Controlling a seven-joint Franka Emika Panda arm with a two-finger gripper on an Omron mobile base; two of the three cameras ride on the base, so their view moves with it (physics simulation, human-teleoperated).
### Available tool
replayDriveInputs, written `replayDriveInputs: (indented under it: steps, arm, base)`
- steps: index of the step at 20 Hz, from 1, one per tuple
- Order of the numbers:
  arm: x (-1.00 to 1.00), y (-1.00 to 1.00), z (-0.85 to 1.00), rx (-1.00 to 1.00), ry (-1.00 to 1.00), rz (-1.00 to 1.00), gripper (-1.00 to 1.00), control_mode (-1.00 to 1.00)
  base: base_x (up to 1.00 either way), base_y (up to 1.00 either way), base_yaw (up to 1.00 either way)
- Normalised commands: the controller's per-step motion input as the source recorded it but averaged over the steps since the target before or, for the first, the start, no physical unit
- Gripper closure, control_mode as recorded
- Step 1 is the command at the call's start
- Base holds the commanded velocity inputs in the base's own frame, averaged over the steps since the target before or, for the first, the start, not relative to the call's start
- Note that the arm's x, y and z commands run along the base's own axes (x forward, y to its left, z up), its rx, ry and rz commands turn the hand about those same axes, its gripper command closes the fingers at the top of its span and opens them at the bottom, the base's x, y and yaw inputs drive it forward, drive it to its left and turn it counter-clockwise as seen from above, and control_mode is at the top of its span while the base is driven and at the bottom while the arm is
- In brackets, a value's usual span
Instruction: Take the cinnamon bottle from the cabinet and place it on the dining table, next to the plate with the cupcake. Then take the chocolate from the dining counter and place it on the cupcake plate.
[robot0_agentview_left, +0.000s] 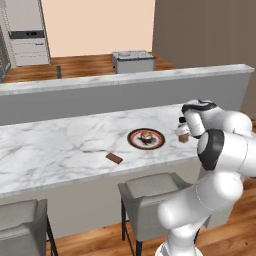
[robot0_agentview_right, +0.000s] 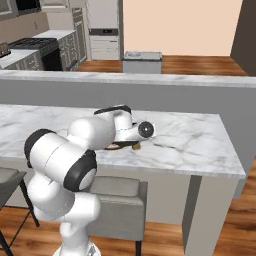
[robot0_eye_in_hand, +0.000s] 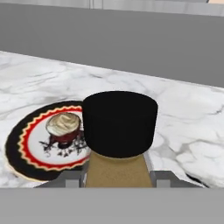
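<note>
1. Currently the cinnamon bottle (robot0_eye_in_hand: 119, 144) sits between the fingers of the gripper (robot0_eye_in_hand: 118, 177), black cap up, amber body upright.
2. Bottle is over the dining table (robot0_agentview_left: 60, 145), just beside the plate (robot0_agentview_left: 146, 138) on its right in the left base view. That matches the target spot next to the cupcake (robot0_eye_in_hand: 64, 127).
3. Whether the bottle base touches the marble can't be told from these views.
4. Jaws are clamped narrow on the bottle body, one finger each side; nothing else touched.
5. Chocolate (robot0_agentview_left: 114, 158) lies flat on the marble, left of the plate, near the front edge, untouched.
6. Judgement: first placement nearly finished; release looks next, chocolate step not started.
</note>
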Motion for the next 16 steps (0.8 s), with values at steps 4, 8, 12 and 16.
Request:
replayDriveInputs:
  steps: [4, 8, 12, 16]
  arm:
    - [0.16, 0.00, -0.21, 0.00, -0.05, 0.00, 1.00, -1.00]
    - [0.15, -0.05, -0.21, 0.00, 0.00, 0.00, 1.00, -1.00]
    - [0.11, -0.11, -0.03, 0.00, -0.02, 0.00, -1.00, -1.00]
    - [0.14, -0.06, 0.00, 0.00, 0.00, 0.00, -1.00, -1.00]
  base:
    - [0.00, 0.00, 0.00]
    - [0.00, 0.00, 0.00]
    - [0.00, 0.00, 0.00]
    - [0.00, 0.00, 0.00]
